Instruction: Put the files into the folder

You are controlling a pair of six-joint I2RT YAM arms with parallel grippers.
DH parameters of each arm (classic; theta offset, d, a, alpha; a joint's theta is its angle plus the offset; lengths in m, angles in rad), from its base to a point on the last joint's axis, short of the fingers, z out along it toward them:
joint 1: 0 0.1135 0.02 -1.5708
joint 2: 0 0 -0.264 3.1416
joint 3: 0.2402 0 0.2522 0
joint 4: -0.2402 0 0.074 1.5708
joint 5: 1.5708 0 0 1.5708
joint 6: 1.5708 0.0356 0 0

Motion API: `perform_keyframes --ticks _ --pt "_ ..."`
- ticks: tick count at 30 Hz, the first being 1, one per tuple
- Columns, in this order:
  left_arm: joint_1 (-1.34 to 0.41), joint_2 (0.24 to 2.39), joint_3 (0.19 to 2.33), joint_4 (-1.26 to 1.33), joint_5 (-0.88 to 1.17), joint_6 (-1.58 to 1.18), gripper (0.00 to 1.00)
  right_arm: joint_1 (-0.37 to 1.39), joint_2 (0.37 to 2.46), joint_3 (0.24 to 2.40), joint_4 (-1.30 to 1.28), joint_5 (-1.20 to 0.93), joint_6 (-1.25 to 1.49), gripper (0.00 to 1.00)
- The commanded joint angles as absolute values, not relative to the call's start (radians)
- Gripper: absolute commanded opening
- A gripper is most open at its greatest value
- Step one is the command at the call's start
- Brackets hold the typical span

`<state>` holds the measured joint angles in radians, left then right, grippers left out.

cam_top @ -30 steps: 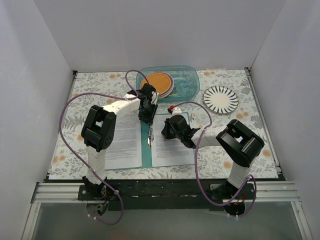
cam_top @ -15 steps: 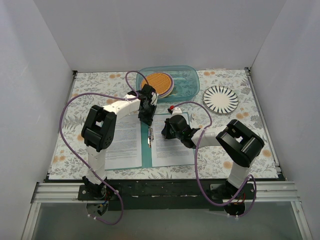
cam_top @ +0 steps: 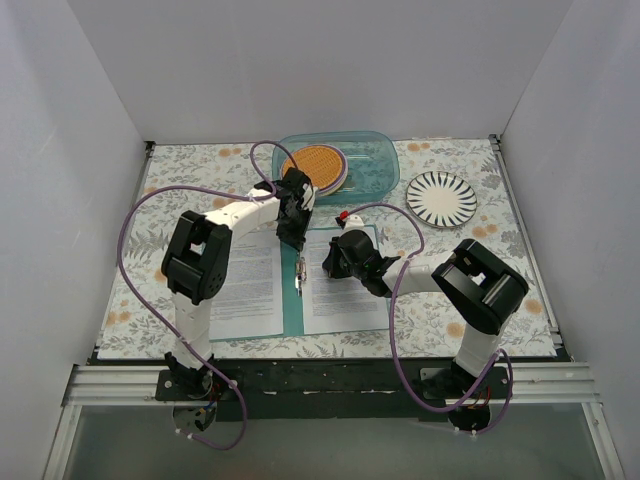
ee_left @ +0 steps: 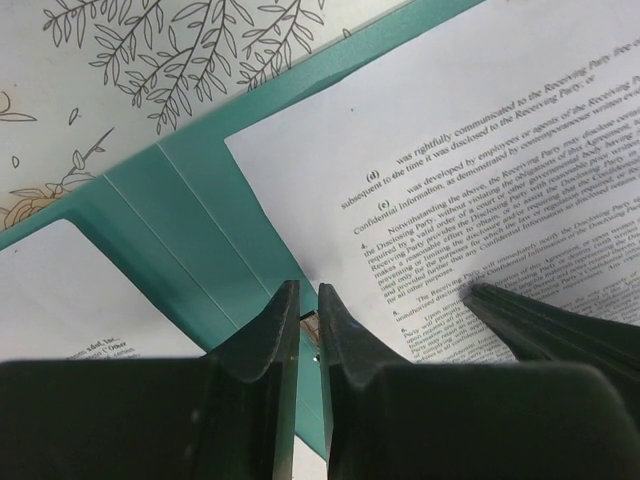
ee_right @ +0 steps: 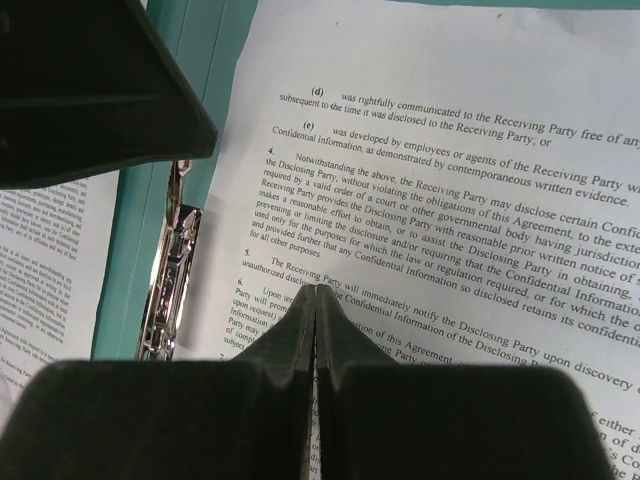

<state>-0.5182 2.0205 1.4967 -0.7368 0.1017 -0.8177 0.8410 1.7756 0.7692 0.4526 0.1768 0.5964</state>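
Observation:
The teal folder (cam_top: 291, 305) lies open on the table, with its silver clip (cam_top: 300, 274) along the spine. One of the files (cam_top: 345, 298) rests on the right cover and another printed sheet (cam_top: 248, 285) on the left cover. My left gripper (cam_top: 294, 243) points down at the clip's far end. In the left wrist view its jaws (ee_left: 308, 290) stand almost together with a bit of silver metal between the tips. My right gripper (ee_right: 317, 290) is shut, its tips on the right sheet (ee_right: 450, 150) beside the clip (ee_right: 172, 280).
A clear blue container (cam_top: 375, 165) holding an orange woven disc (cam_top: 316, 165) stands just behind the folder. A striped plate (cam_top: 441, 198) is at the back right. A small red and white thing (cam_top: 345, 216) is part of my right gripper. White walls enclose the table.
The left gripper's jaws have drawn together over the clip's far end. Both arms have stayed almost where they were, and the right gripper has stayed shut on the sheet.

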Motion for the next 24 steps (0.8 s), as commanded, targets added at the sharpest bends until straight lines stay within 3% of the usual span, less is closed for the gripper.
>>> perform_keyframes --ticks 1,18,24 --pt "-0.518 1.911 1.499 -0.779 0.138 -0.795 0.01 0.851 1.825 0.735 0.339 0.179 0.594 0.01" --pt "-0.518 1.801 1.393 -0.91 0.406 -0.689 0.02 0.851 1.864 0.773 0.253 0.212 0.624 0.01" --pt "-0.518 1.813 1.362 -0.937 0.482 -0.655 0.07 0.851 1.871 0.785 0.232 0.221 0.632 0.01"
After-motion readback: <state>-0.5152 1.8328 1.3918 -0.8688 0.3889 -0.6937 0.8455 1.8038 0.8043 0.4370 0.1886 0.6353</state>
